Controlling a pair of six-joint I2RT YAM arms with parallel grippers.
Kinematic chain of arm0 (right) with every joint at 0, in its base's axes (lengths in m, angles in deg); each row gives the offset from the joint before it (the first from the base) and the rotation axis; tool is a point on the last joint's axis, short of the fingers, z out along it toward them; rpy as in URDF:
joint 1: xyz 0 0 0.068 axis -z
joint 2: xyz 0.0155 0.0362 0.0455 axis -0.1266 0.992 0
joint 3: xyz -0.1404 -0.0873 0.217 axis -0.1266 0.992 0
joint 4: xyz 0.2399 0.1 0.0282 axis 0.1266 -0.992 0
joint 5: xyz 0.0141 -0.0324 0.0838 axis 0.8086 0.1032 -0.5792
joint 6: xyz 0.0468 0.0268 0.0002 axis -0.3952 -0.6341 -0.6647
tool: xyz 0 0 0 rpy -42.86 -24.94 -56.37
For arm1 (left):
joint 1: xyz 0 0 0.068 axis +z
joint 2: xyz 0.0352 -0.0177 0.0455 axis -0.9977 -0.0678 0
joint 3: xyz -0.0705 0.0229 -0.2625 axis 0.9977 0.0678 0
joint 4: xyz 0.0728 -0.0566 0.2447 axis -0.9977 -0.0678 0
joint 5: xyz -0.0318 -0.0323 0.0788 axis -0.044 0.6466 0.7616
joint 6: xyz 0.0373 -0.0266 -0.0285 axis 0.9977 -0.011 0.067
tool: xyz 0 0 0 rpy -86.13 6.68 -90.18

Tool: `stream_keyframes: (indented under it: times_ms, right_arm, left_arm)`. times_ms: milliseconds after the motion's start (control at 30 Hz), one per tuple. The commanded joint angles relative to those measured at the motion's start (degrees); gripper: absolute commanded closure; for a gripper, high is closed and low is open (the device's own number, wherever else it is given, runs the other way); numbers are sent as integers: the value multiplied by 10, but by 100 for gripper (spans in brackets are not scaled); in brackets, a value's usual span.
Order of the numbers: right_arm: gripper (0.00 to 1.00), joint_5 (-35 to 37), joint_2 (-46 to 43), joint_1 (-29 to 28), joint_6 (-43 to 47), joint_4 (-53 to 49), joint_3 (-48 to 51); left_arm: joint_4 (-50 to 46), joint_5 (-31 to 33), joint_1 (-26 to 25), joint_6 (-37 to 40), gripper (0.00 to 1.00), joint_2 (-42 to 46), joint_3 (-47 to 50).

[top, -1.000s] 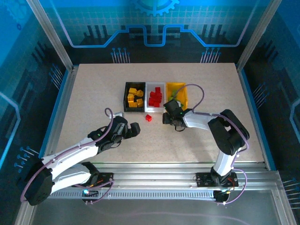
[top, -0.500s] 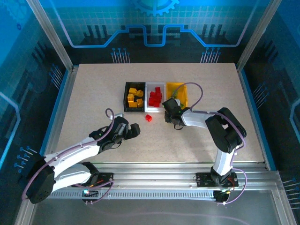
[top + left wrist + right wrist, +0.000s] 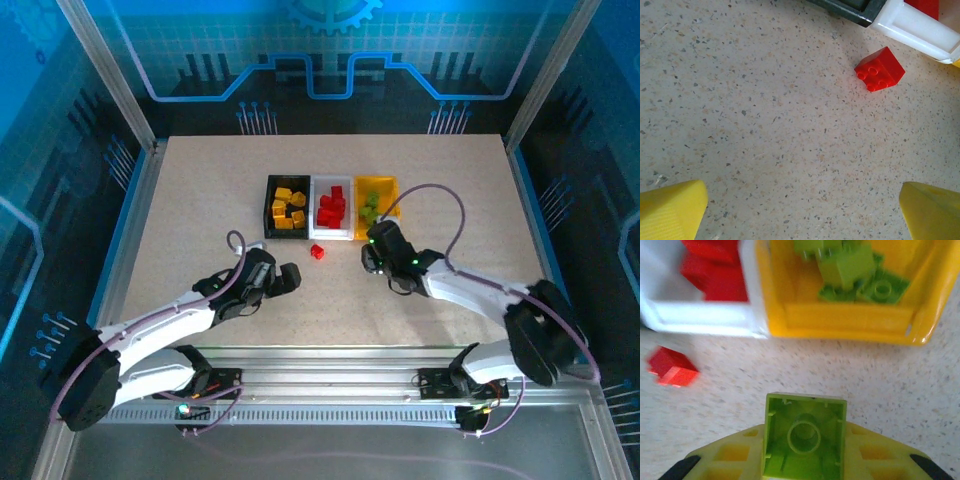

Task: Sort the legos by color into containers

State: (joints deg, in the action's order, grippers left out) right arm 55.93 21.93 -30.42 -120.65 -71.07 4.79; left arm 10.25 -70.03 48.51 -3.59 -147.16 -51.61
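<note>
Lime brick (image 3: 805,437) now clamped, right gripper (image 3: 376,248) backed off yellow bin (image 3: 840,320)

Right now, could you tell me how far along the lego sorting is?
Done: black bin holds yellow-orange bricks, white bin red, yellow bin green. In hand: right gripper grips a green brick. Remaining: one red brick on the table near the open left gripper.

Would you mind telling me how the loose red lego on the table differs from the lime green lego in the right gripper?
The red lego lies free on the table; the lime green lego is clamped in the right gripper. The red lego shows its studs to the left wrist camera; the lime green lego shows its hollow underside to the right wrist camera. Both are small square bricks, not yet sorted.
</note>
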Motion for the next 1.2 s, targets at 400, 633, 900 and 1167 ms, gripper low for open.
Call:
stream_keyframes:
  times_ms: [400,633,900,1167]
  right_arm:
    - [65,-3,189,115,30,-102,-272]
    - [61,-3,301,133,25,-150,-381]
    - [34,-15,320,137,19,-154,-424]
    - [25,-46,201,120,23,-96,-338]
  left_arm:
    - [0,-22,3,-14,1,-9,4]
    - [-10,-19,3,-13,1,-2,4]
    - [-13,-20,3,-11,1,-2,-1]
    - [-8,-20,3,6,1,-25,-22]
